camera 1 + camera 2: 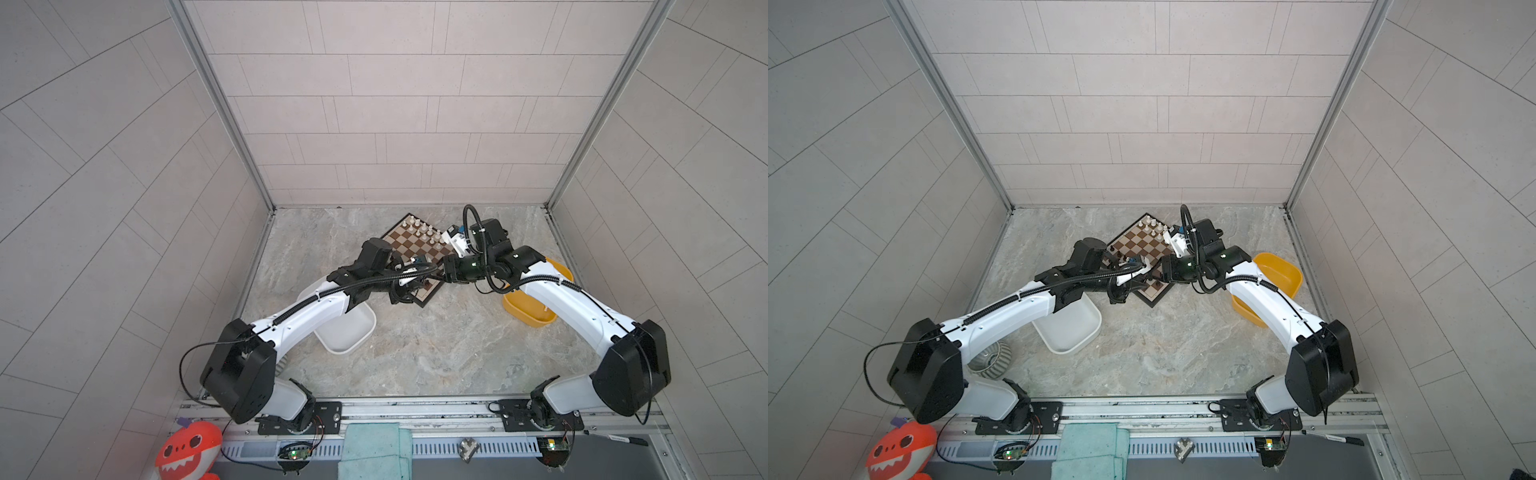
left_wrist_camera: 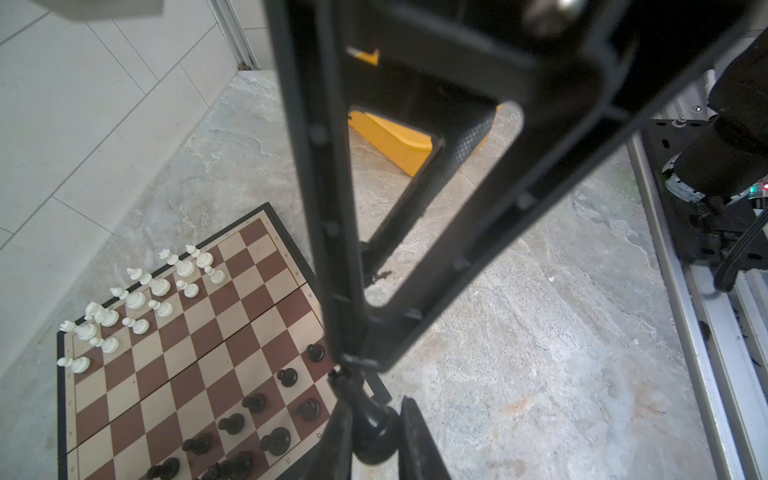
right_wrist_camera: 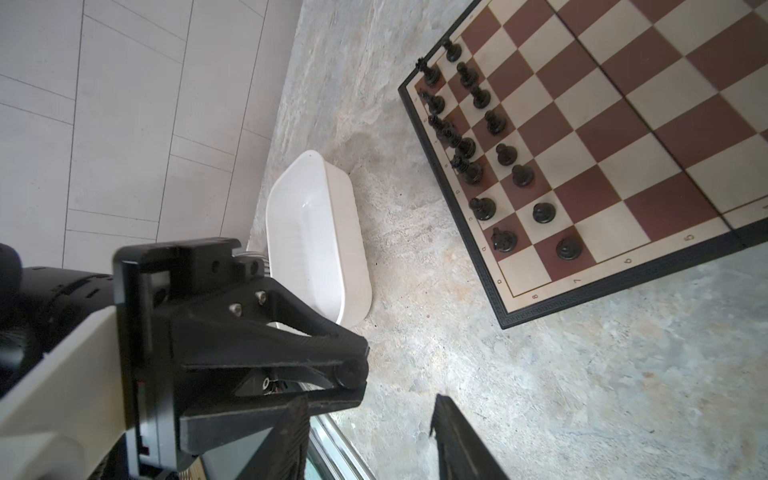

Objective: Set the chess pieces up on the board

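The black piece [image 2: 376, 424] is gripped in the closed left end effector [image 2: 374, 440], raised near the board's [image 2: 61, 415] black-side edge. Seat it upright on the vacant corner square [image 3: 524, 266] before releasing; the right end effector [image 3: 370, 399], jaws apart and empty, should stand clear.

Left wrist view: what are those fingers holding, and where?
A black chess piece, pinched around its fat round part between the left gripper's fingers. The right gripper holds nothing.
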